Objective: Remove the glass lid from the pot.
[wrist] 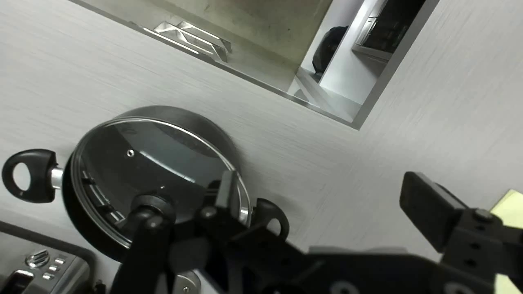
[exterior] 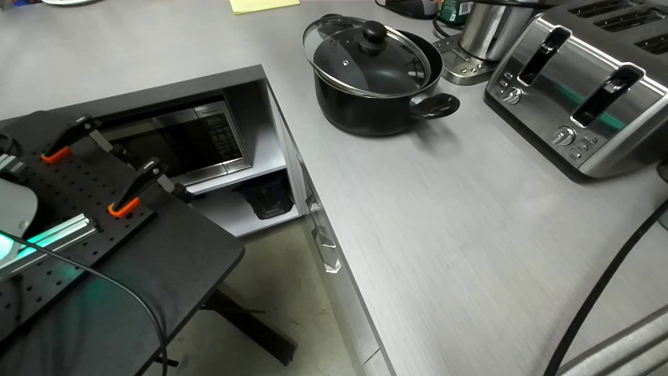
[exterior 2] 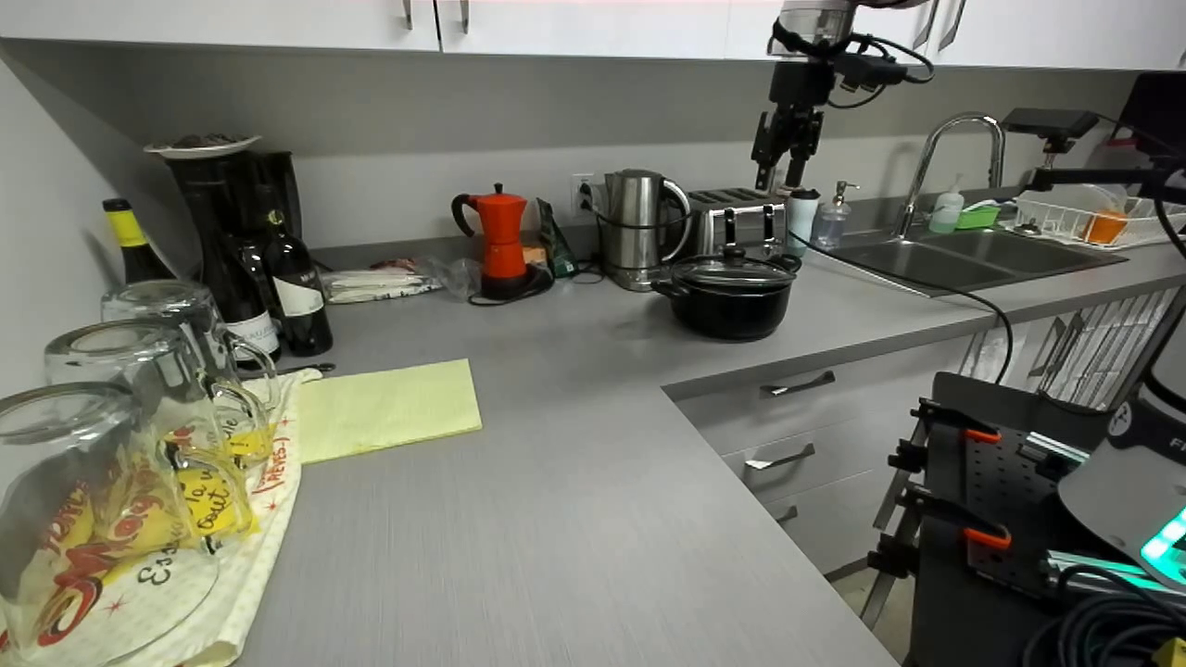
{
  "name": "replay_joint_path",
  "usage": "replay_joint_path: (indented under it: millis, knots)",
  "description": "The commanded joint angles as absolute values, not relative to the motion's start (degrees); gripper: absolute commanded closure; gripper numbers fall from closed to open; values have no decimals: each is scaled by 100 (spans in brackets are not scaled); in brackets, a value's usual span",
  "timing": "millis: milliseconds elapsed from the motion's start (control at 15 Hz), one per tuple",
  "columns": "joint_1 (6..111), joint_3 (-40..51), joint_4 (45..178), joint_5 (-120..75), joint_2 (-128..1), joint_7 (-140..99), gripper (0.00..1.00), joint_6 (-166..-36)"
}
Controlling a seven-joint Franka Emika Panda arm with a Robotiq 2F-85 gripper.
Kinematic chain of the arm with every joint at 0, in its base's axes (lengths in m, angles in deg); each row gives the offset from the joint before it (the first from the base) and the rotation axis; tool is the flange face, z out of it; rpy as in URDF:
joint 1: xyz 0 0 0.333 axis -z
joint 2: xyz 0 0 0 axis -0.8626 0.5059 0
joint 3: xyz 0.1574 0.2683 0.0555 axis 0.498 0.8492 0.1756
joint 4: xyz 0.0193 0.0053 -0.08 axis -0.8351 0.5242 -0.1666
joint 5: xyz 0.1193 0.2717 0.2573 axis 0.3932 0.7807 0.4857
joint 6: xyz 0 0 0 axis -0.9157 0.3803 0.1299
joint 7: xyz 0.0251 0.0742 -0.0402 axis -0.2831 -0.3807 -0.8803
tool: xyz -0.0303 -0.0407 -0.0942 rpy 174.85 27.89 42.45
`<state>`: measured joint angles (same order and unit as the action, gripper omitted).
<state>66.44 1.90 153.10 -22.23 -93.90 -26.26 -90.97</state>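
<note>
Glass lid (wrist: 167, 179) lies below me, to the left in the wrist view, and my fingers (wrist: 429, 210) stand wide apart, with grey worktop (wrist: 327, 183) showing between them. In an exterior view I point them downward, higher than the lid and clear of it. The lid rests off-centre on the black pot (exterior: 365, 115): in an exterior view it overhangs on the left and leaves a crescent of the dark inside uncovered on the right. Whether it also tilts I cannot tell. Its black knob (exterior: 374, 31) is on top. One short handle (exterior: 436, 106) of the pot juts to the near right, and a steel toaster (exterior: 589, 99) stands farther right, apart from the pot. In an exterior view a steel kettle (exterior 2: 630, 204) stands near the pot, on its far left, with a red moka pot (exterior 2: 502, 236) farther left. On the near left, upturned glass mugs (exterior 2: 130, 380) stand on a printed cloth (exterior 2: 243, 565), a yellow cloth (exterior 2: 389, 412) beside it.
</note>
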Motion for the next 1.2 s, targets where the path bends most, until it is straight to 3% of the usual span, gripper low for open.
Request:
replay_joint_path:
  millis: [0, 533, 1133]
  knots:
    - [6761, -194, 14340, -1455, -8500, -3084, 0, -8535]
    - [7345, -458, 12820, -522, -6963, -2987, 0, -7794]
    - [7595, -429, 12560, -774, -6232, -2615, 0, -8731]
